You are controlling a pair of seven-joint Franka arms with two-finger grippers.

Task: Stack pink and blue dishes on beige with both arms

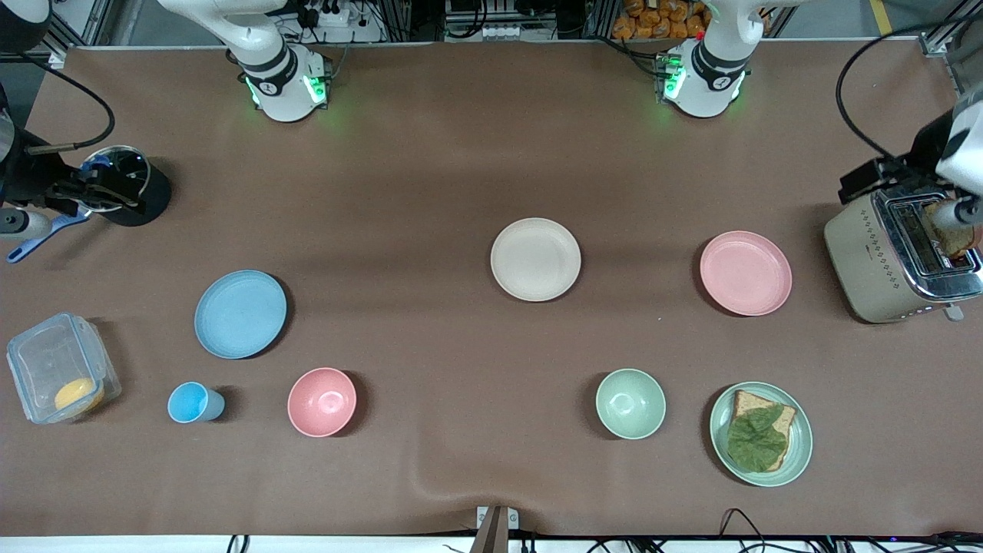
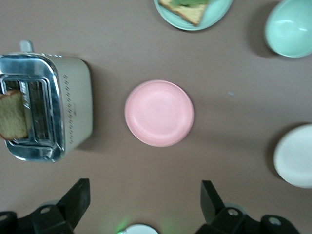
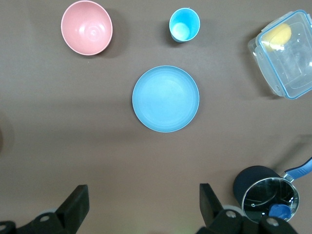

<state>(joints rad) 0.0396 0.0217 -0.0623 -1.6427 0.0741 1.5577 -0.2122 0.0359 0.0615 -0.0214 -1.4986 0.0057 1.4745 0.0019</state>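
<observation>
Pink plate point(image 2: 159, 113) | blue plate point(image 3: 165, 99) | beige plate point(image 1: 535, 259) apart | left claw point(image 2: 144, 204), right claw point(image 3: 142, 207) wide open, empty

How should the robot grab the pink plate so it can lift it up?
By the rim. The pink plate lies flat on the table with only a low raised edge, so the open left gripper should probably come down from above and pinch the edge, one finger inside and one outside.

A robotics lab staged as a kitchen: aluminium framing point(image 1: 941, 42), power strips point(image 1: 326, 14) and loose cables point(image 1: 860, 84) edge a brown-covered counter point(image 1: 430, 169) (toaster point(image 1: 895, 257) and saucepan point(image 1: 123, 184) laid out like props).
</observation>
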